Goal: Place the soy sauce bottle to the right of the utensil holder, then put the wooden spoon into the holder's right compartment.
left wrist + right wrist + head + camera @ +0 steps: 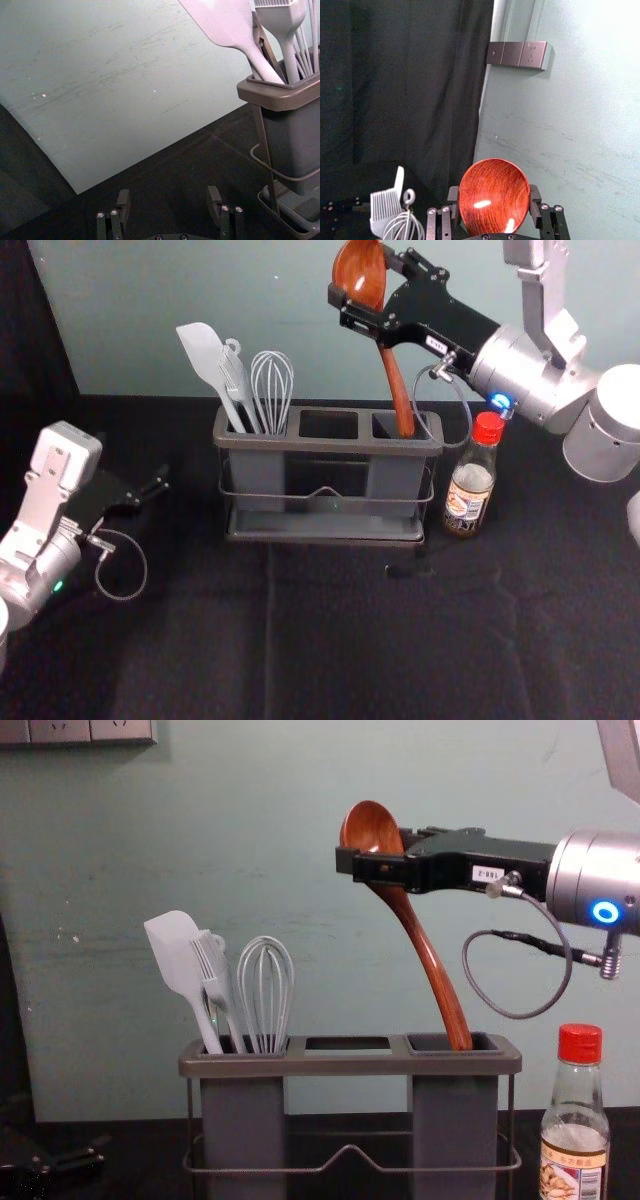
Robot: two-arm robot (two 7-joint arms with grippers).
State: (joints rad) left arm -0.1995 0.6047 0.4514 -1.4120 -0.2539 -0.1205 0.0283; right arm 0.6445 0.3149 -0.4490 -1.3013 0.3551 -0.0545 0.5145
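At upper right, my right tool (362, 282) pinches the spoon (398, 390), its handle end at the holder's (330, 445) right compartment (455, 1115). The bottle (471, 485) stands right of centre; my left tool (161, 480) is spread, at left.

The chest view's lower edge cuts off the base of the soy sauce bottle (575, 1115); its label's (572, 1172) smallest print is unreadable; the left compartment (243, 1125) of the holder (350, 1065) hides the lower ends of the spatula (176, 958), brush (214, 976) and whisk (264, 995)
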